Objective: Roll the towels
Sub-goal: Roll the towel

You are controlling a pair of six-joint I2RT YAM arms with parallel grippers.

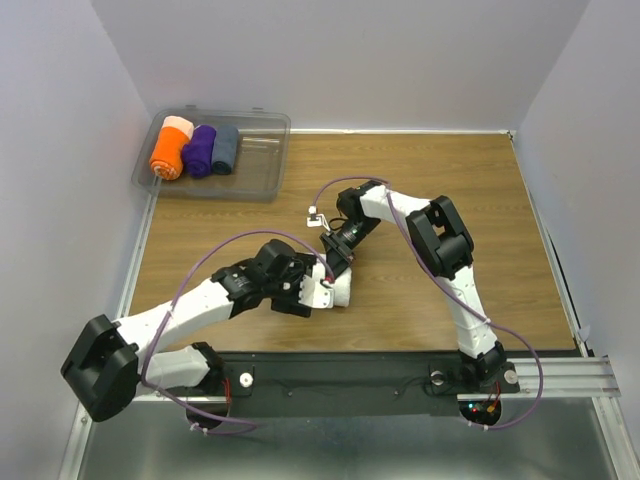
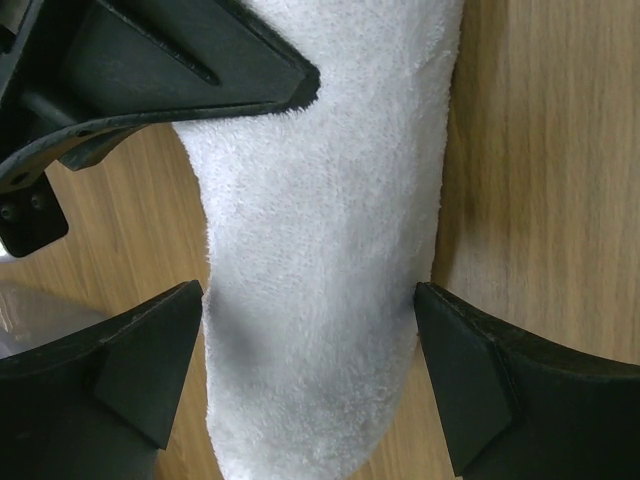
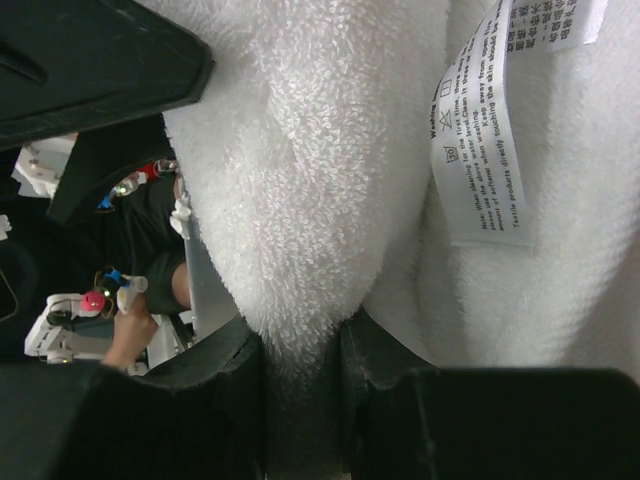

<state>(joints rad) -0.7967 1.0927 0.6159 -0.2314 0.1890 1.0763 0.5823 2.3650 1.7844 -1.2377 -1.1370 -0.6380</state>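
The white towel (image 1: pixel 336 292) lies rolled up on the wooden table between my two grippers. In the left wrist view the towel roll (image 2: pixel 320 250) runs lengthwise between the fingers (image 2: pixel 140 370), which stand wide apart at its two sides. My left gripper (image 1: pixel 312 292) is open astride the roll. My right gripper (image 1: pixel 334 264) comes in from the far side and is shut on a fold of the towel (image 3: pixel 300 200), pinched between its jaws. A white care label (image 3: pixel 490 130) hangs beside that fold. The right gripper's finger (image 2: pixel 180 60) shows over the roll's far end.
A clear plastic bin (image 1: pixel 260 150) stands at the back left, holding an orange roll (image 1: pixel 170 150), a purple roll (image 1: pixel 200 150) and a grey-blue roll (image 1: pixel 226 148). Walls close in the table on the left, back and right.
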